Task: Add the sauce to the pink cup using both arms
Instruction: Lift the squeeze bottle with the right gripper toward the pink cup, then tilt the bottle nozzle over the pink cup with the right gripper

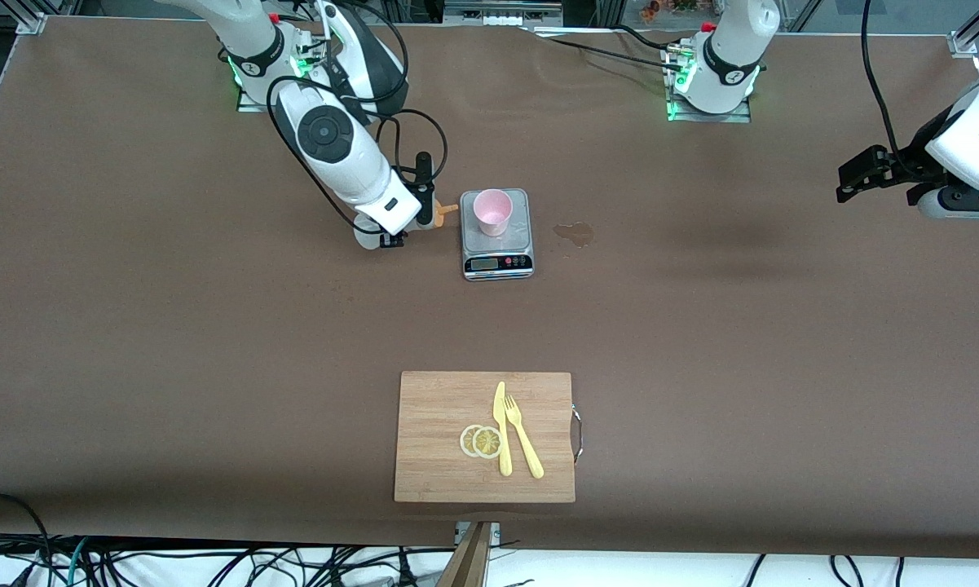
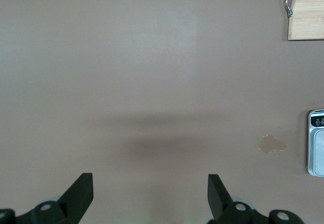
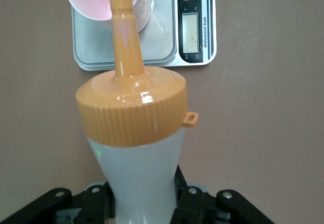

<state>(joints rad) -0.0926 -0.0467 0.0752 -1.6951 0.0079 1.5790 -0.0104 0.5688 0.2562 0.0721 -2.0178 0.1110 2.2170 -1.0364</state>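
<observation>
On the brown table (image 1: 130,326), the pink cup (image 1: 492,211) stands on the grey scale (image 1: 497,261). The right gripper (image 1: 424,214) clamps the sauce (image 3: 136,148), nozzle apparently just short of the cup's rim. The left gripper (image 2: 150,193) waits, fingers spread, above the table's left-arm end.

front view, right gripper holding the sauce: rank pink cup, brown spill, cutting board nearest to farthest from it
From the right gripper, shut on the sauce:
1. pink cup, on the scale beside the nozzle.
2. brown spill, on the table, toward the left arm's end.
3. cutting board, much nearer the front camera.
</observation>
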